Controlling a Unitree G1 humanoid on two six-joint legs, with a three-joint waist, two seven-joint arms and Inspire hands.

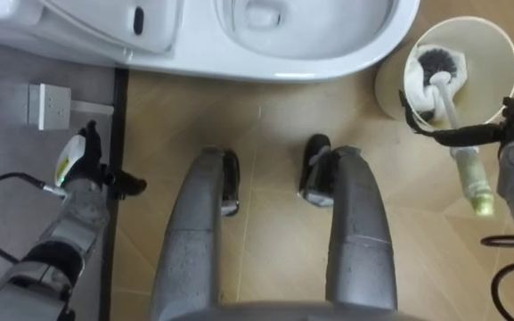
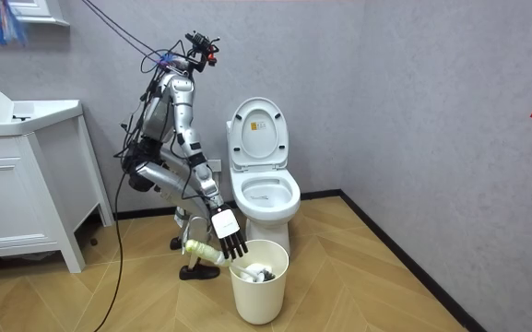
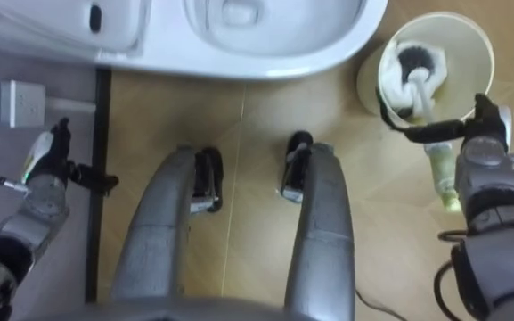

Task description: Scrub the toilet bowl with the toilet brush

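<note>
White-handled toilet brush (image 1: 446, 94) with dark bristles and a yellow-green grip, head down inside a cream round plastic bin (image 1: 497, 40) standing just right of the white ceramic toilet (image 1: 328, 53), grip leaning out over the rim toward the robot. Right hand (image 1: 493, 134) lying across the handle, fingers straight and apart, not clamped on it; contact cannot be told. Left hand (image 1: 83, 165) low by the grey wall (image 1: 25, 214), fingers relaxed, empty. Bent forward before the toilet, seat raised. Step in hand, as a judgement: reaching for the brush. Next move calling for fingers curled firmly round the grip, then a lift clear of the rim toward the bowl.
</note>
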